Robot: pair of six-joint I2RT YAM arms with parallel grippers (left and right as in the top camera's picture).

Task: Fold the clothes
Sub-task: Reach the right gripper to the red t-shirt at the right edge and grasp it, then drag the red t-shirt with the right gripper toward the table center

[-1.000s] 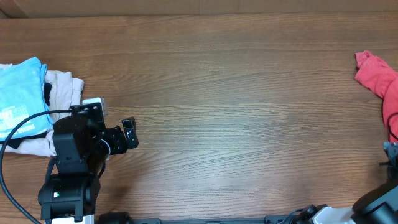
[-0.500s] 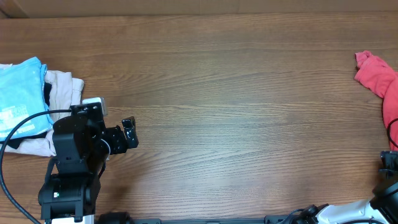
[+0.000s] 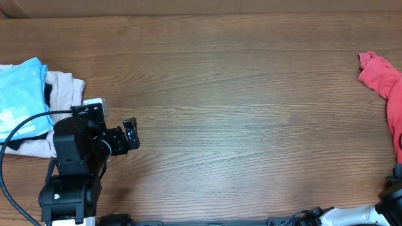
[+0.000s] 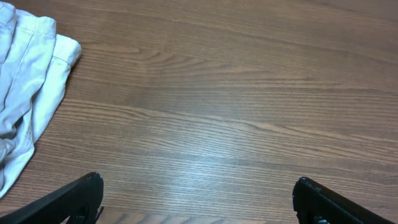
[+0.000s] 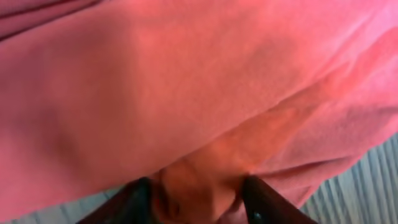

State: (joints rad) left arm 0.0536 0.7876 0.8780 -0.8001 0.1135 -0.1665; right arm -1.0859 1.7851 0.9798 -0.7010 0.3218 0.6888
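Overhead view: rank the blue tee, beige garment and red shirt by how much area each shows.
1. blue tee, though the frame edge cuts it off.
2-3. beige garment and red shirt: about alike. The beige is partly covered and the red runs out of frame, so these two stay unranked.

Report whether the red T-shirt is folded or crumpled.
Crumpled: the coral-red T-shirt lies bunched at the table's right edge, a wad between the right gripper's closing fingers.

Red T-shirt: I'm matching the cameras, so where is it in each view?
Overhead: red T-shirt at the far right edge.
Left wrist: not in it.
Right wrist: it fills the picture, a fold between the right gripper's closing fingers.
Shared landmark: the wood-grain table.
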